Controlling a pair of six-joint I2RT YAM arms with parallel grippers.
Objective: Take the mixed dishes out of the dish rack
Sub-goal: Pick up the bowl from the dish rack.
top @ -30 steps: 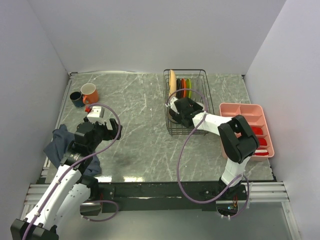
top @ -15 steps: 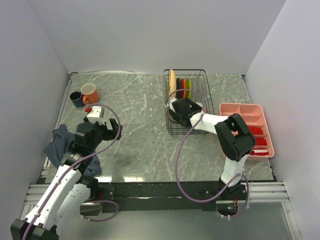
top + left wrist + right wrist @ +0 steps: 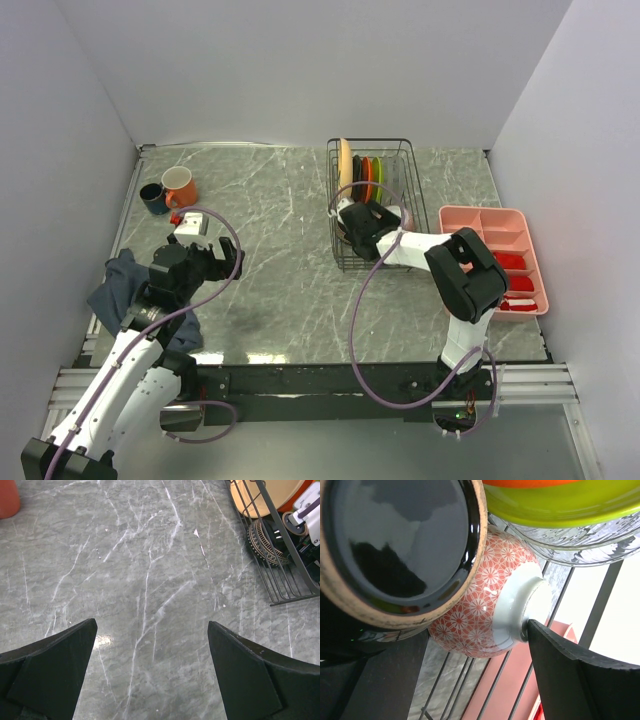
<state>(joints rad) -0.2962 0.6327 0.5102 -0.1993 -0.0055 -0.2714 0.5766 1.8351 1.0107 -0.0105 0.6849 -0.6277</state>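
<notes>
The black wire dish rack (image 3: 400, 148) holds upright plates: tan (image 3: 345, 165), orange-red (image 3: 366, 175) and green (image 3: 377, 180). My right gripper (image 3: 352, 222) reaches into the rack's near end. In the right wrist view its fingers straddle two bowls on their sides: a dark-glazed bowl (image 3: 395, 535) with a tan rim and a red floral bowl (image 3: 480, 615). The right gripper (image 3: 477, 630) is open; its right finger touches the floral bowl's white foot. The left gripper (image 3: 151, 624) hangs open over bare marble. An orange mug (image 3: 180, 186) and a dark-blue cup (image 3: 152, 197) stand far left.
A pink divided tray (image 3: 490, 214) with red items sits right of the rack. A blue cloth (image 3: 115, 285) lies by the left arm. A green plate (image 3: 560, 505) and a clear glass dish (image 3: 580, 540) crowd above the bowls. White walls close in three sides.
The right gripper has turned slightly inside the rack and its jaws have narrowed around the bowls. The left arm has not moved.
</notes>
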